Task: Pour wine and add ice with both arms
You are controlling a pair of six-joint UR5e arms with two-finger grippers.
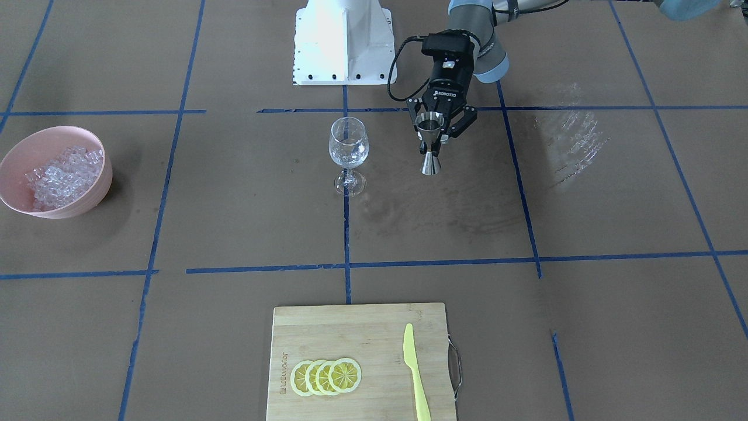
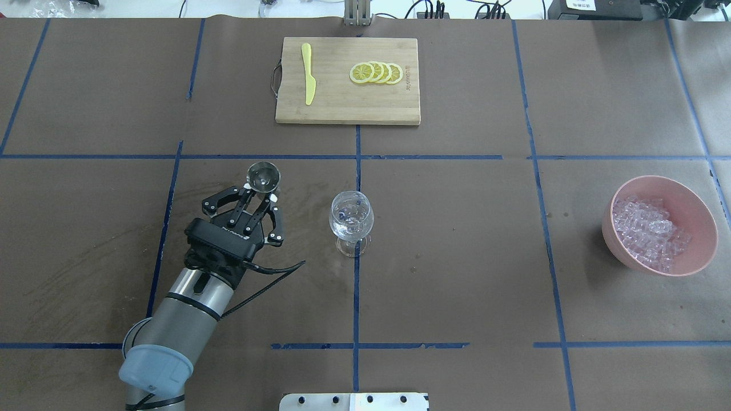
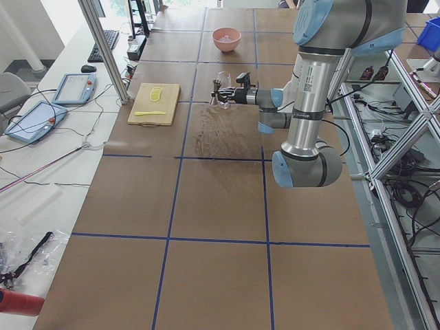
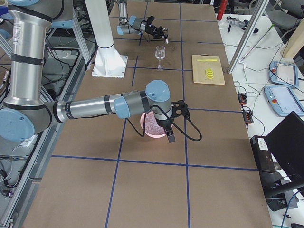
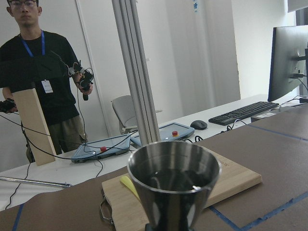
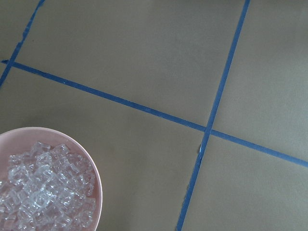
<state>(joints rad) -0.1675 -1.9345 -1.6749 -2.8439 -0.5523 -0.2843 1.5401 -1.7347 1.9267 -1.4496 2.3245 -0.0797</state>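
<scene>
My left gripper (image 1: pixel 433 138) is shut on the waist of a steel jigger (image 2: pixel 263 176) and holds it upright above the table, to the side of the clear stemmed wine glass (image 2: pixel 352 220). The jigger's cup shows in the lower middle of the left wrist view (image 5: pixel 173 178). The glass (image 1: pixel 349 153) stands upright on a blue tape line. The ice (image 2: pixel 648 231) is heaped in a pink bowl (image 2: pixel 699 228) far from the glass, and also shows in the right wrist view (image 6: pixel 45 192). My right gripper (image 4: pixel 169 137) shows only in the exterior right view, over the bowl. It is open.
A wooden cutting board (image 2: pixel 342 105) with several lemon slices (image 2: pixel 377 73) and a yellow knife (image 2: pixel 309 73) lies at the far edge. The white base block (image 1: pixel 345 44) stands on the robot's side. An operator (image 5: pixel 41 72) stands beyond the table.
</scene>
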